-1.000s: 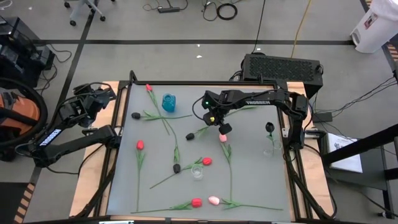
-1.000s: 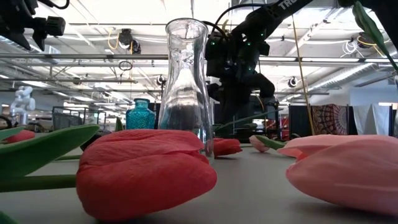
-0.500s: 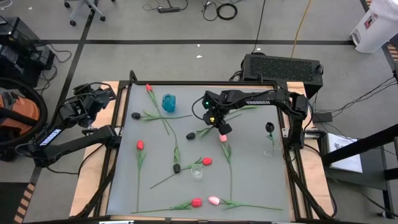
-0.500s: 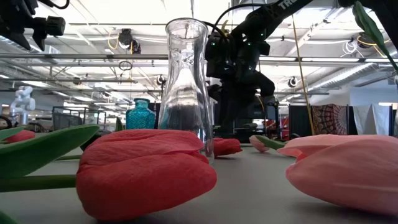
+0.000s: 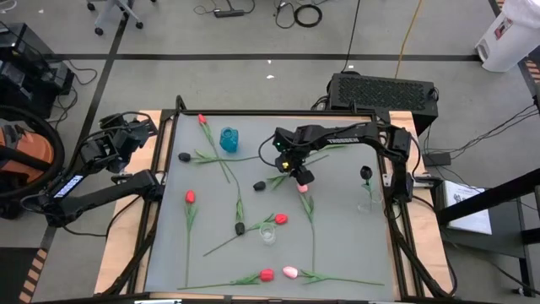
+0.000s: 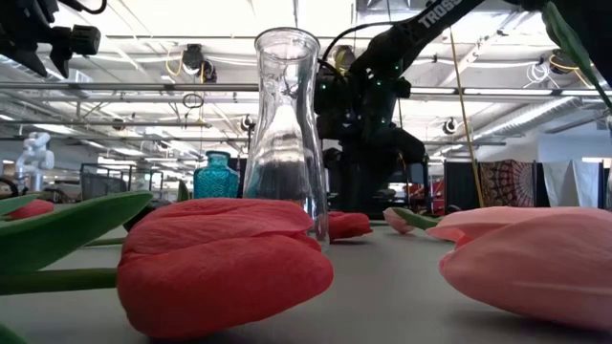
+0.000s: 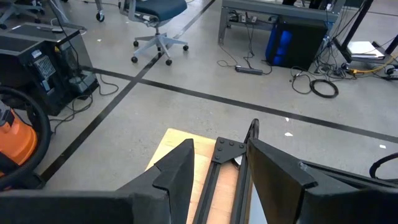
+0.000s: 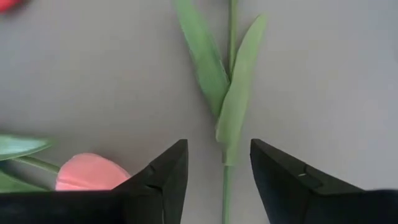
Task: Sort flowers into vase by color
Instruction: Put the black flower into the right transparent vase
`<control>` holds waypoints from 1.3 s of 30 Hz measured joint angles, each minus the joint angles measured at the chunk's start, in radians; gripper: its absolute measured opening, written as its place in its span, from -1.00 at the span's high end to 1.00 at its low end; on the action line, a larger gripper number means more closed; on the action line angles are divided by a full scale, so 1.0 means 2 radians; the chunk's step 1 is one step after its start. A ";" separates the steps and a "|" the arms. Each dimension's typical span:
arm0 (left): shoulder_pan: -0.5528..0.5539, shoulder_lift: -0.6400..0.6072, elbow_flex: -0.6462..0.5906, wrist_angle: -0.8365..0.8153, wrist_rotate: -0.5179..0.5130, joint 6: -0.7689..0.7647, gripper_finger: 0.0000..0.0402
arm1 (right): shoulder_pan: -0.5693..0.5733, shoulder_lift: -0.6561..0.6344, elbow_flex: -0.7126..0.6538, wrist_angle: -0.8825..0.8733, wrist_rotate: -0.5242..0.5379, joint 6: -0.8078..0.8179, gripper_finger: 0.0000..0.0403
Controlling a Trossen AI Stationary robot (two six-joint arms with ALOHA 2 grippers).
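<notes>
Tulips lie scattered flat on the grey table (image 5: 337, 245): red (image 5: 190, 197), black (image 5: 259, 184) and pink (image 5: 302, 187) heads on long green stems. A blue vase (image 5: 229, 139) stands at the far side and a clear vase (image 5: 268, 234) nearer the front. Another clear vase (image 5: 366, 196) at the right holds a black tulip. My right gripper (image 5: 297, 175) is open over a black tulip's stem. In its wrist view the gripper (image 8: 217, 146) straddles a green stem (image 8: 225, 183) with two leaves, the pink bud (image 8: 87, 173) beside it. My left gripper (image 7: 217, 168) waits open beyond the table's left edge.
More tulips lie near the front edge, a red one (image 5: 267, 274) beside a pink one (image 5: 290, 272). Others lie at the far left, red (image 5: 202, 119) and black (image 5: 184, 156). In the low view the clear vase (image 6: 287, 124) stands tall behind a red head (image 6: 225, 263).
My right gripper has opened above a black tulip's stem and come down slightly toward the table. The flowers on the table lie where they did.
</notes>
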 joint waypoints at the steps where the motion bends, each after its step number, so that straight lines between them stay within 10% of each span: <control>1: 0.000 0.000 0.000 0.000 0.000 0.000 0.22 | 0.000 0.001 0.000 0.000 0.000 0.000 0.18; 27: 0.000 0.000 0.000 0.000 0.000 0.000 0.22 | -0.007 0.031 0.000 0.016 0.014 0.022 0.21; 39: 0.000 0.000 0.000 0.000 0.000 0.000 0.22 | -0.007 0.031 0.000 -0.002 0.013 0.020 0.88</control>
